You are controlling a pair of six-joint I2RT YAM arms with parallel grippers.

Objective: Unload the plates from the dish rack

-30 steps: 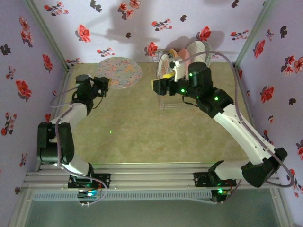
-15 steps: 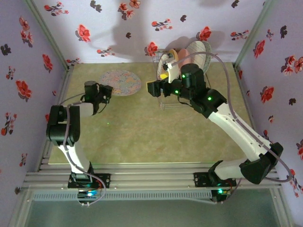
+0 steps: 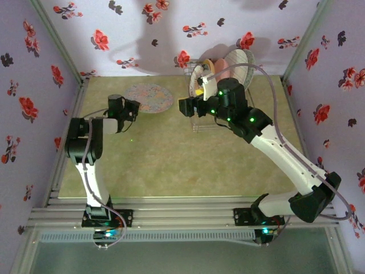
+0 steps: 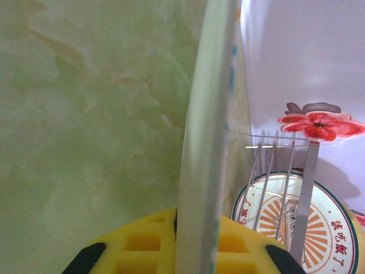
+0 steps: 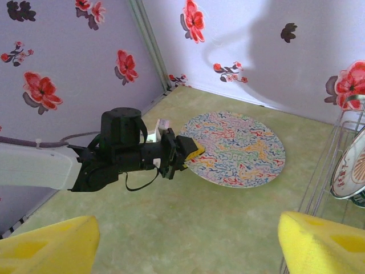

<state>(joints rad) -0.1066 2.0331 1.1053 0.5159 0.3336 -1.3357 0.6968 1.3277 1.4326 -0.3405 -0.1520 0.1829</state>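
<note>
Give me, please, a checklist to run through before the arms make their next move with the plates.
1. Grip: left gripper shut on the rim of the patterned plate: ok.
2. Set-down: patterned plate flat on the table before release: cannot tell.
3. Free arm: right gripper open and empty: ok.
4. Aim: right gripper lined up on a racked plate: not ok; the dish rack lies at its side.
5. Unloading: dish rack emptied: not ok; the sunburst plate and other plates stand in it.
</note>
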